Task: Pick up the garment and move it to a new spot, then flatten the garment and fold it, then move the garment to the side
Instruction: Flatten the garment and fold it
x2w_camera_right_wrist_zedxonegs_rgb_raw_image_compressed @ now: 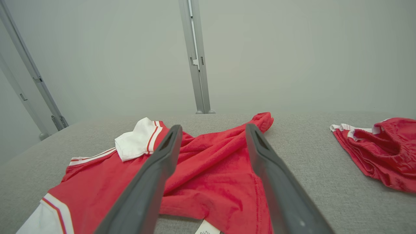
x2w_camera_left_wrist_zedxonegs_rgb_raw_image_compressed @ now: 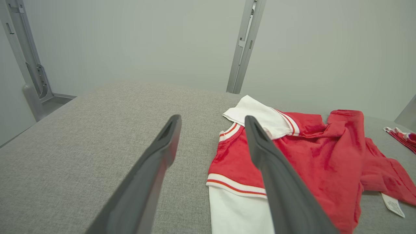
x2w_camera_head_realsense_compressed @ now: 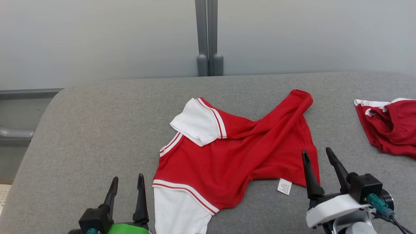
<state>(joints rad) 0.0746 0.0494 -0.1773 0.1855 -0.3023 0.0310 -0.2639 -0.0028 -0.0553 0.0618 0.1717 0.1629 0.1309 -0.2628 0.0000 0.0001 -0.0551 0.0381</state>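
Left end effector (x2w_camera_head_realsense_compressed: 128, 177) and right end effector (x2w_camera_head_realsense_compressed: 316, 150): fingers spread apart, holding nothing. Between the two and just ahead, on the grey bench (x2w_camera_head_realsense_compressed: 97, 130): red garment (x2w_camera_head_realsense_compressed: 227, 156), crumpled and twisted.

Could catch a single layer if closing on the hem just beside the right end effector, near the care label (x2w_camera_head_realsense_compressed: 284, 187). Would then lift lopsided and tighten the twist. Could drag the near white sleeve (x2w_camera_head_realsense_compressed: 178, 211), beside the left end effector, off the bench's front edge. Well out to the right of the right end effector: second red garment (x2w_camera_head_realsense_compressed: 390, 130), easy to mistake for the target.

Cut off at the head view's bottom: that sleeve's cuff. Buried under the diagonal fold: far side of the body. Neckline easy to make out.
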